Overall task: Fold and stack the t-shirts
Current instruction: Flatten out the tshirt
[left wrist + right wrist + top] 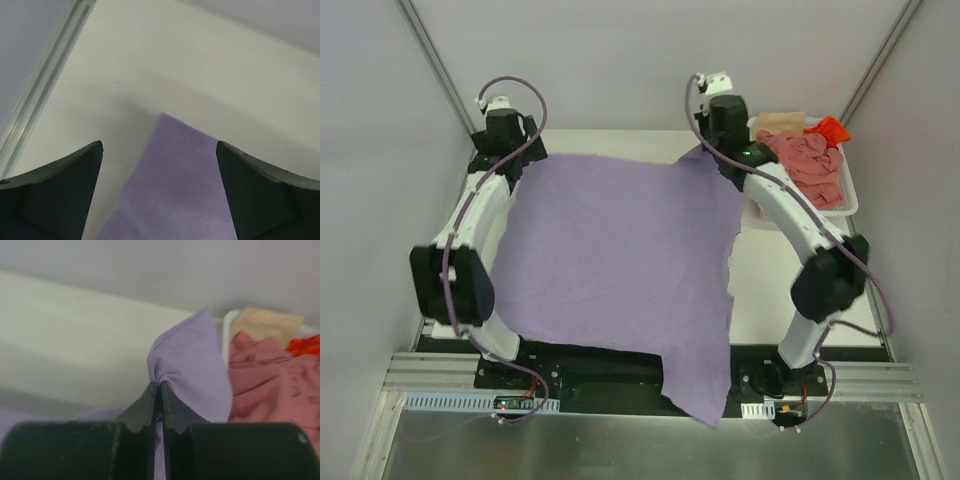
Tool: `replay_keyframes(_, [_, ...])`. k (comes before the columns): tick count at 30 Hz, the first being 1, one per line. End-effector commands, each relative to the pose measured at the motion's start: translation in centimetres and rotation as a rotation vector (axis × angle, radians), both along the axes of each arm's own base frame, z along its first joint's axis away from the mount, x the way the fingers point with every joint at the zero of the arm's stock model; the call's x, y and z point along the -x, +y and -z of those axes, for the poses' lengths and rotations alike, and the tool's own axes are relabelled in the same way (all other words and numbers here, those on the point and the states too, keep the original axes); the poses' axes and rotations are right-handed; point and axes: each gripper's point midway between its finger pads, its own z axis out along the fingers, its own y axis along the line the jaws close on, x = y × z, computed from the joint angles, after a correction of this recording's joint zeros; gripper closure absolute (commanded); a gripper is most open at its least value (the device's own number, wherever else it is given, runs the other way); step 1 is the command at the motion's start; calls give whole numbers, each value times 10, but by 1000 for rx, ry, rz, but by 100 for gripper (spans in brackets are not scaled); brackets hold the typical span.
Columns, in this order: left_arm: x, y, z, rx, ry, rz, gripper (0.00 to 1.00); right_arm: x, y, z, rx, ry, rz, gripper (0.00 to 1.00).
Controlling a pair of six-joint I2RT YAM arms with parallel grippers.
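Lavender t-shirt [620,250] spread on bench [765,290], long axis near–far, near-right flap overhanging; collar indiscernible. Right end effector [160,385] pinched far-right corner; left end effector [159,147] wide, empty, above far-left corner.

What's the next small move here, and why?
Probably open the right gripper. It is shut on the far right corner of the purple shirt, holding it bunched up, while the left gripper is open and its corner is falling free toward the table. Letting go should leave the shirt spread flat, ready for folding.
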Motion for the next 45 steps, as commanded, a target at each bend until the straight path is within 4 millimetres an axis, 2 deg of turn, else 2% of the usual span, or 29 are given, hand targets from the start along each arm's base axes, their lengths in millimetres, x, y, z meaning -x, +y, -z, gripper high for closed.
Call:
replay_keyframes(1, [-27,54,65,-5,168,-183,1,-55,43,91,-93,160,-63,73])
replay_keyframes(2, [-32,58,76,-21,202,-189,1,-64,49,106,-76,195,-70,50])
replay_keyframes(3, [-35,57,83,-24,224,-187,1,-71,55,126,-56,247,-86,34])
replay_keyframes(4, [-35,56,89,-19,239,-179,1,-74,58,132,-48,283,-94,24])
replay_keyframes(5, [-35,54,91,-8,240,-169,1,-76,61,141,-38,318,-93,19])
replay_keyframes(7, [-30,48,91,17,242,-139,1,-73,60,144,-35,350,-90,1])
replay_keyframes(9, [-21,37,87,57,235,-97,1,-61,58,140,-50,361,-97,4])
replay_keyframes(12, [-3,17,88,133,240,-15,1,-28,52,130,-92,386,-117,4])
replay_keyframes(13, [3,11,88,156,243,10,1,-15,47,124,-108,396,-116,4])
replay_keyframes(15, [21,-2,92,216,253,47,1,21,33,141,-125,474,-93,4])
replay_keyframes(16, [32,-13,98,256,272,84,1,39,28,133,-155,474,-87,4])
replay_keyframes(18, [51,-23,108,315,297,111,1,70,18,152,-186,536,-75,4])
replay_keyframes(20, [73,-36,126,368,347,150,1,98,13,177,-202,596,-85,4])
replay_keyframes(22, [84,-41,139,396,377,157,1,117,13,201,-219,642,-109,4])
replay_keyframes(24, [89,-38,154,388,411,137,1,128,6,228,-199,699,-81,4])
replay_keyframes(27, [91,-41,175,404,472,137,1,135,-5,256,-148,779,-18,4])
replay_keyframes(30, [90,-47,193,443,527,141,1,134,-3,274,-150,832,10,4])
replay_keyframes(36, [76,-31,237,408,629,62,1,109,2,304,-138,902,36,4])
replay_keyframes(41, [61,-28,251,446,662,55,1,92,3,325,-153,961,52,4])
replay_keyframes(45, [48,-25,258,466,683,51,1,80,10,327,-158,983,27,4])
